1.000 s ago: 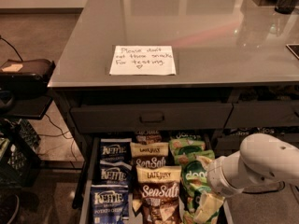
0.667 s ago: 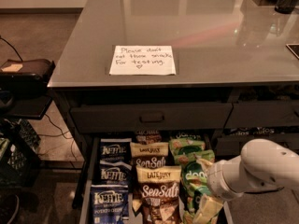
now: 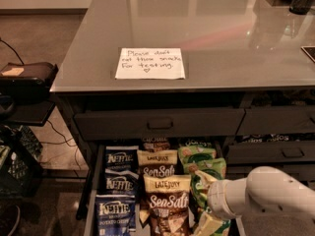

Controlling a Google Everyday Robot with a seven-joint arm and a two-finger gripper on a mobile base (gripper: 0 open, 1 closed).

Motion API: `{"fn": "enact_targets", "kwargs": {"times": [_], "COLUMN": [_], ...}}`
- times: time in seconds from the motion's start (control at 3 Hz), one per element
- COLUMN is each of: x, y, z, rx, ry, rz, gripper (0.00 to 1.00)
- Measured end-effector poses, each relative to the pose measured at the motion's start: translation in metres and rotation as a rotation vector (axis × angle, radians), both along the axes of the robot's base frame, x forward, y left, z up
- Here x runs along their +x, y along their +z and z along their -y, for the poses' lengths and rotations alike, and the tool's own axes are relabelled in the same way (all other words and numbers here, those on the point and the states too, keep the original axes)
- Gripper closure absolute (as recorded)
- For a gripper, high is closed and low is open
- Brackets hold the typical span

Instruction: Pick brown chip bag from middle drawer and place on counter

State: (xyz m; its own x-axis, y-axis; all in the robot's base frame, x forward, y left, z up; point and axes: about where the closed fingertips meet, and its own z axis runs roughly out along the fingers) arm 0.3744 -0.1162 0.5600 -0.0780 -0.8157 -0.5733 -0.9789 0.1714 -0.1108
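Observation:
The middle drawer (image 3: 91, 191) is pulled open below the counter (image 3: 206, 28). Two brown "Late July" Sea Salt chip bags lie in its centre column, the front one (image 3: 167, 203) overlapping the one behind (image 3: 157, 162). Dark blue Kettle bags (image 3: 120, 183) fill the left column and green bags (image 3: 199, 163) the right. My white arm (image 3: 275, 193) reaches in from the lower right. My gripper (image 3: 209, 209) is at its end, low over the green bags, just right of the front brown bag.
A white handwritten note (image 3: 150, 63) lies on the counter near its front edge. A closed drawer front (image 3: 160, 123) sits above the open drawer, with more drawers at right (image 3: 290, 151). A black device (image 3: 27, 75) and a crate (image 3: 15, 166) stand at left.
My arm has moved a little left and down, closer over the right side of the drawer. The bags have not moved.

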Motion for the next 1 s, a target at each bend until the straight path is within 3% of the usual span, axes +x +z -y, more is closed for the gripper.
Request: {"fn": "enact_targets", "kwargs": {"times": [0.33, 1.0], "x": [0.006, 0.026], "y": [-0.014, -0.05], "z": [-0.024, -0.056], "rx": [0.031, -0.028], "ry": [0.062, 0.154], "rz": [0.059, 0.121], "gripper": [0.0, 0.0]}}
